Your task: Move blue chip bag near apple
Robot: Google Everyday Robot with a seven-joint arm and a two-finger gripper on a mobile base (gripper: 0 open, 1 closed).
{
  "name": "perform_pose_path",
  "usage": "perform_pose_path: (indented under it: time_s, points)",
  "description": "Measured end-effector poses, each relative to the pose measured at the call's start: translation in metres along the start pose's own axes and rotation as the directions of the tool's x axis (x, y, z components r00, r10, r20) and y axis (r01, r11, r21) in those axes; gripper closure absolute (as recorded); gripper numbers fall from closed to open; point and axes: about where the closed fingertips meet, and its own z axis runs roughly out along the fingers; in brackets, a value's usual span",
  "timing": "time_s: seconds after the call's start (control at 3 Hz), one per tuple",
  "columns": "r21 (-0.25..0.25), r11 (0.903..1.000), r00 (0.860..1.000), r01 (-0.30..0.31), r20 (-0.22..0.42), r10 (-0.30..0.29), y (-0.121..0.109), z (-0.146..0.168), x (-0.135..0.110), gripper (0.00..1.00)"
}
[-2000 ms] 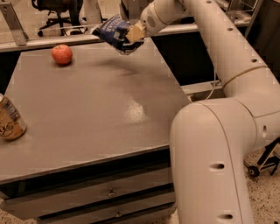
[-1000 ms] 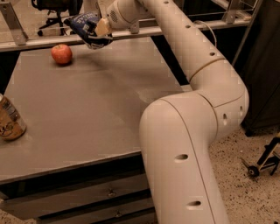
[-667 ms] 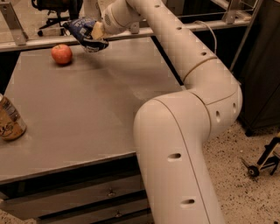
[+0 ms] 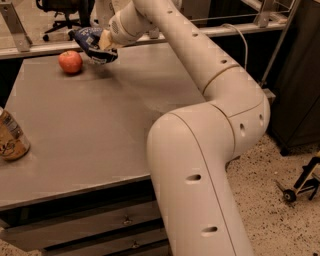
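The red apple (image 4: 70, 61) sits on the grey table (image 4: 100, 125) near its far left corner. The blue chip bag (image 4: 92, 44) is dark navy with pale markings. It hangs just above the table, a little to the right of the apple. My gripper (image 4: 105, 41) is starting to open at the bag's right side, with a pale finger (image 4: 106, 39) pressed against the foil. The long white arm reaches over the table from the right.
A tan drink can (image 4: 11, 136) stands at the table's left edge, nearer the front. A railing and an office chair (image 4: 62, 12) stand behind the table. Drawers run under the table's front edge. A dark cabinet (image 4: 300, 75) stands at the right.
The gripper has carried the blue chip bag leftward from the table's far right side toward the apple and lowered it close to the tabletop. The apple and can have not moved.
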Motion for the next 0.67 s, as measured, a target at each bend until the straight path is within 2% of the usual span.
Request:
perform_pose_path:
  time_s: [0.33, 0.67]
  points:
    - [-0.024, 0.9987, 0.999, -0.045, -0.012, 0.044, 0.0103, 0.0149, 0.0062, 0.62]
    - [-0.032, 0.9975, 0.998, -0.063, -0.017, 0.063, 0.0146, 0.0216, 0.0101, 0.39]
